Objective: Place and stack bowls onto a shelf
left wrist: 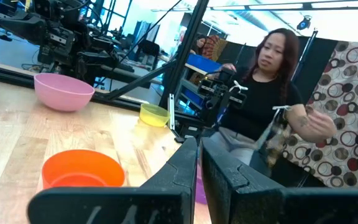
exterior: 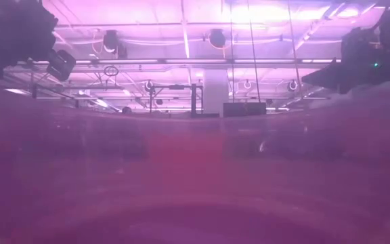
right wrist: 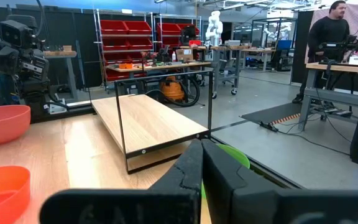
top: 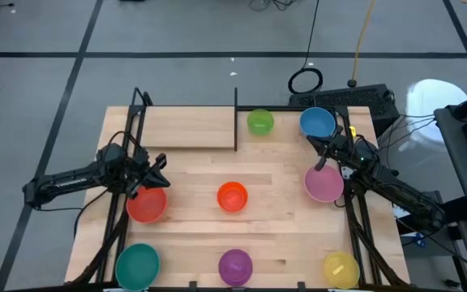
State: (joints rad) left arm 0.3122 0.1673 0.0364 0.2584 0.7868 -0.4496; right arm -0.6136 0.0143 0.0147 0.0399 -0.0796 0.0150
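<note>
Eight bowls (top: pixel 232 196) on the table (top: pixel 282 174); none on the shelf (top: pixel 189 128)

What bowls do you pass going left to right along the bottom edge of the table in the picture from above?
Teal bowl → purple bowl → yellow bowl.

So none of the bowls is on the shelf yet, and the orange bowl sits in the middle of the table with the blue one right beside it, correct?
Not quite. In the high view the blue bowl sits at the table's far edge, well apart from the orange bowl, which stands alone in the middle. The rest holds: the shelf carries no bowl.
</note>
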